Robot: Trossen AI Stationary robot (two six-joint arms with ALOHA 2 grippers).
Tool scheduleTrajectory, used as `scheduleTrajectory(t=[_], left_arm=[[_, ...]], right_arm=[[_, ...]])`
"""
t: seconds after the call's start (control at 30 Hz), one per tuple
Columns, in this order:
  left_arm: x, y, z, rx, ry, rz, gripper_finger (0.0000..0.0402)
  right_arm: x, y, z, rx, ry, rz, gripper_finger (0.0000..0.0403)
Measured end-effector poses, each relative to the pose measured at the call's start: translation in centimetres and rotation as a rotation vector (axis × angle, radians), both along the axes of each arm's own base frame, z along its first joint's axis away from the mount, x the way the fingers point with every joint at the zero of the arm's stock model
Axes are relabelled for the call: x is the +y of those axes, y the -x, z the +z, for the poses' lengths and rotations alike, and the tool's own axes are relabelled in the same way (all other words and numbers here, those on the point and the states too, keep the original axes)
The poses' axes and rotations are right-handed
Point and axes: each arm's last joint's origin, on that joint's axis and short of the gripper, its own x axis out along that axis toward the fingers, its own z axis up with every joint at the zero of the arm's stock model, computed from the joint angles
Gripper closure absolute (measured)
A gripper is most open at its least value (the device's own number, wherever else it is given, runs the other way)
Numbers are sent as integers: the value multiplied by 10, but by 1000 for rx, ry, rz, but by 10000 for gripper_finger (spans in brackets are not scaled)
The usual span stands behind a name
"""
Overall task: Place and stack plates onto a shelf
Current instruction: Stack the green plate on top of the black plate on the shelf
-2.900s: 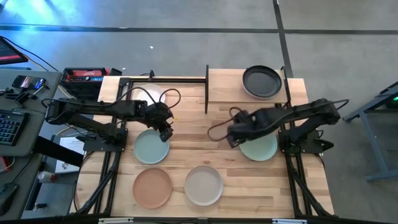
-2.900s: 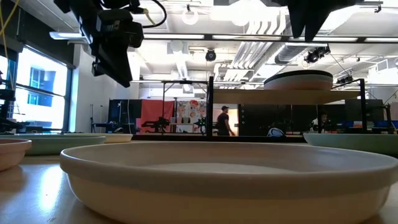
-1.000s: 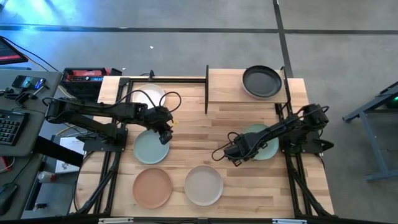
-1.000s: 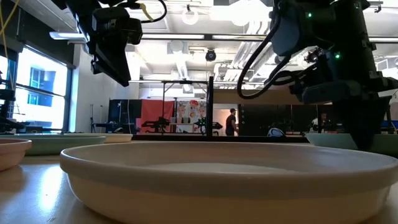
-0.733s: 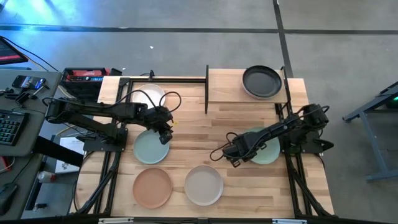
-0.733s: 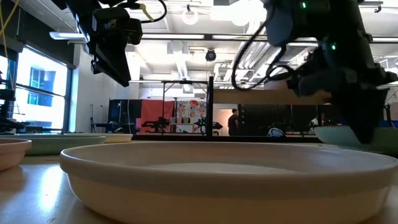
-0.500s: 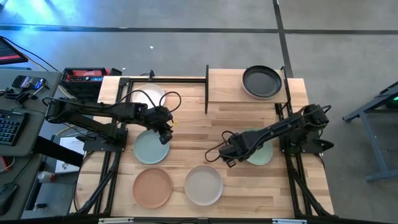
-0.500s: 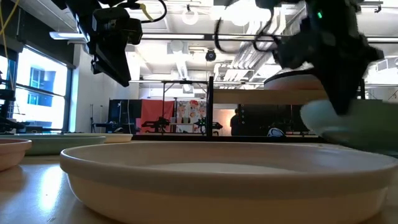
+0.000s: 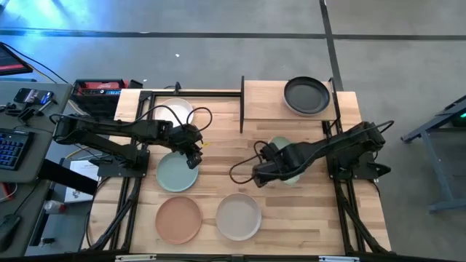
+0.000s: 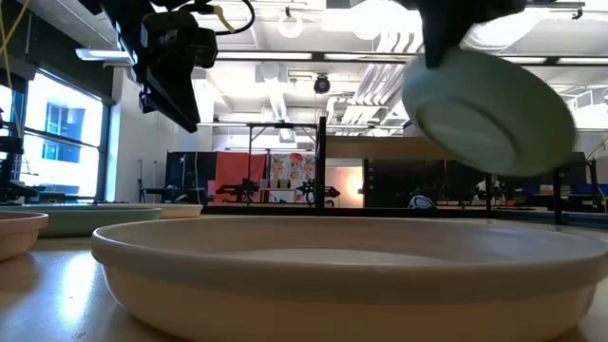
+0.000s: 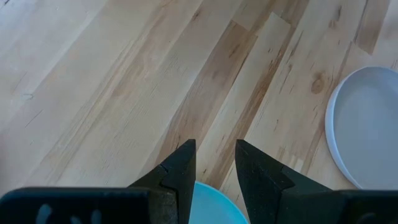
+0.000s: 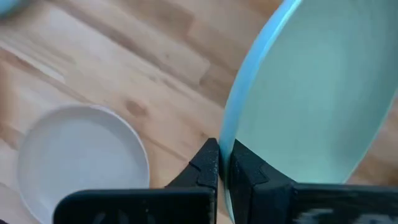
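Observation:
My right gripper [image 9: 261, 177] is shut on a mint green plate [image 10: 489, 109], which hangs tilted above the middle right of the table. The shelf [image 9: 266, 102] stands at the far edge with a black plate [image 9: 306, 95] lying on it. On the table lie a white plate [image 9: 175, 113], a blue-green plate [image 9: 177, 172], a peach plate [image 9: 178, 218] and a beige plate [image 9: 238, 216]. My left gripper [image 11: 214, 163] hovers open over the blue-green plate's far right rim [image 11: 214, 202]. My right gripper pinches the mint green plate's rim [image 12: 227, 127] between its two fingers, one finger [image 12: 245, 168] on the hollow face and one on the underside. The plate is lifted clear of the table and tipped steeply. It hangs below the gripper with its underside [image 10: 475, 119] toward the near edge.
The shelf's black posts [image 9: 242, 105] rise at its left and right ends. Bare board lies on the shelf to the left of the black plate. Both arm bases stand at the table's sides. A desk with a keyboard [image 9: 11, 149] stands beyond the left edge.
My right gripper has risen and gone a little toward the table's left edge, taking the mint green plate with it. The plate lay flat on the table and is now lifted clear and tipped up steeply. My left arm has kept still.

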Motion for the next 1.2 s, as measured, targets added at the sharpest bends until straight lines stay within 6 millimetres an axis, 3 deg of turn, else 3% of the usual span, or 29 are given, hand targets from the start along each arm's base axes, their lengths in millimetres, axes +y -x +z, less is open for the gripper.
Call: scheduleTrajectory(t=[0.3,0.47,0.7,0.87,1.2], left_arm=[[0,0,0,0,-2,2,300],[1,0,0,-3,-22,16,300],[2,0,0,-7,-22,41,300],[3,0,1,-10,-31,90,300],[15,1,1,-15,-7,188,300]], right_arm=[[-22,10,60,-25,263,89,403],[-52,16,81,-40,367,165,403],[-103,37,96,32,443,193,403],[-140,59,92,128,444,191,403],[-193,85,55,364,300,296,403]])
